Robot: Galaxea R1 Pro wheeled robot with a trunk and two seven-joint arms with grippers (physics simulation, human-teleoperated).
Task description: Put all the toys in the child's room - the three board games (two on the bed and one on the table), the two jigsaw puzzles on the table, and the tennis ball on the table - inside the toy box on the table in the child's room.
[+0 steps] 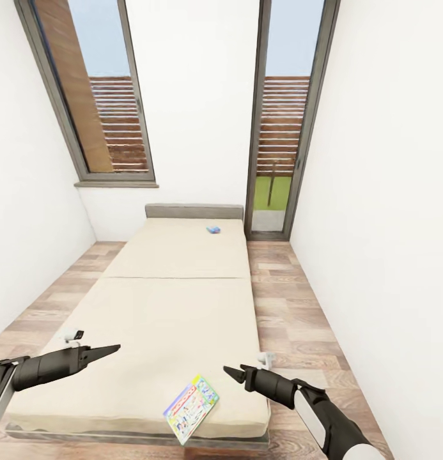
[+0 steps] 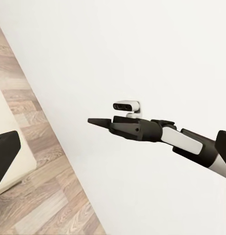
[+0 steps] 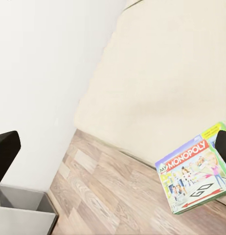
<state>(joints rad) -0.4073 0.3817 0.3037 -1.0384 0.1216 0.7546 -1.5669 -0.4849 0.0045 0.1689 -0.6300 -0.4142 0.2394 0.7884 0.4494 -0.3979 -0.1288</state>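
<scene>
1. Bed (image 1: 183, 300): long cream mattress with a seam across its middle, running from the near edge to a grey headboard (image 1: 194, 211) at the far wall.
2. Monopoly box (image 1: 191, 400): flat on the near end of the bed, turned at an angle, one corner over the mattress edge. Same box in the right wrist view (image 3: 197, 169), lid up, name readable, partly beyond the edge above the wood floor.
3. Blue box (image 1: 213, 229): small, far away near the headboard, on the right part of the bed, well apart from the Monopoly box.
4. Left gripper (image 1: 111, 349): over the near left part of the bed, pointing toward the middle. Fingers are wide apart, nothing between them.
5. Right gripper (image 1: 231, 372): above the near right edge of the bed, just beside the Monopoly box, not touching it. Seen also from the left wrist camera (image 2: 96, 121) before the white wall; fingers wide apart, holding nothing.
6. Floor (image 1: 291, 300): wood planks on both sides of the bed.
7. Window (image 1: 93, 96) on the left and glass door (image 1: 282, 128) on the right, in the white far wall, wooden slats outside.
</scene>
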